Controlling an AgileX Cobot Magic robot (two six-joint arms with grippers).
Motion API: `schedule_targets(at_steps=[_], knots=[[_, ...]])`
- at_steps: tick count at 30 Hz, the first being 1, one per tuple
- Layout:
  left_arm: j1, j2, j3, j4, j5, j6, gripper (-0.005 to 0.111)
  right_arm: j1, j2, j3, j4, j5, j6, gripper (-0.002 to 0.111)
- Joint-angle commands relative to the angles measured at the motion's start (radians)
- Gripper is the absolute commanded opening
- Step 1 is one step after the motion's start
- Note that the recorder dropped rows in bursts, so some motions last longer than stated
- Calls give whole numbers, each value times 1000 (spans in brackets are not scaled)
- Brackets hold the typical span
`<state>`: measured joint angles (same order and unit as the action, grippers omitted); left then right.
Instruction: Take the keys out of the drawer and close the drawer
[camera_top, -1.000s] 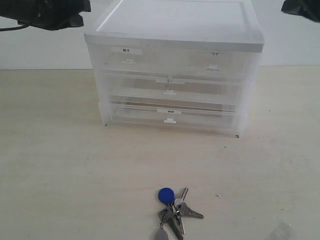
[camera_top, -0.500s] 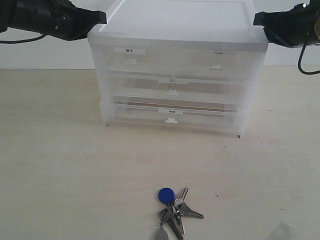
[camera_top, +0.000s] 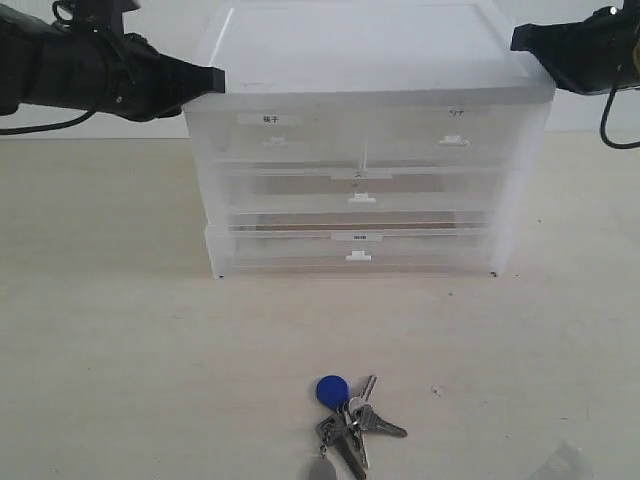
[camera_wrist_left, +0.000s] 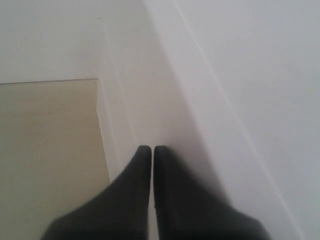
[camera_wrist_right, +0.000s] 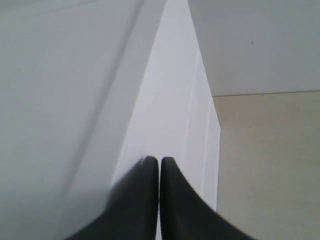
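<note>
The keys (camera_top: 345, 420), silver-grey on a ring with a round blue tag (camera_top: 332, 391), lie on the table in front of the cabinet (camera_top: 370, 60). The drawer (camera_top: 275, 135), top left with its white label, sits flush in the cabinet front. My left gripper (camera_top: 217, 78) (camera_wrist_left: 152, 149) is shut and empty, its tips against the cabinet's upper left corner (camera_wrist_left: 165, 115). My right gripper (camera_top: 516, 38) (camera_wrist_right: 159, 160) is shut and empty too, tips on the cabinet's upper right corner (camera_wrist_right: 170, 110).
The twin half-width drawer (camera_top: 450, 135) is at top right, with two full-width drawers (camera_top: 362, 188) (camera_top: 360, 250) below. A pale translucent scrap (camera_top: 560, 465) lies at the table's front right. A white wall stands behind the cabinet.
Both grippers have come in from the sides to the cabinet's top corners. The cabinet has turned to face squarely forward and shifted slightly right. The keys have not moved.
</note>
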<state>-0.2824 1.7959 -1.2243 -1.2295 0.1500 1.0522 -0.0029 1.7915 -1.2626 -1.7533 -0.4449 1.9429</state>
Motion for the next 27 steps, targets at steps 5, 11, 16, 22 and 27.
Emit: schedule_targets(at_steps=[5, 11, 16, 22, 27], knots=[[-80, -109, 154, -215, 167, 225, 4, 117, -152, 123, 9, -156, -13, 0], [-80, -196, 207, -234, 178, 246, 4, 117, -259, 250, 50, -116, -92, 0], [-80, -250, 253, -304, 215, 286, 4, 117, -290, 253, 43, -183, -69, 0], [-80, -308, 350, -482, 221, 453, 4, 117, -322, 264, 23, -213, -52, 0], [-80, -344, 396, -515, 195, 552, 4, 117, -327, 267, 9, -253, -21, 0]])
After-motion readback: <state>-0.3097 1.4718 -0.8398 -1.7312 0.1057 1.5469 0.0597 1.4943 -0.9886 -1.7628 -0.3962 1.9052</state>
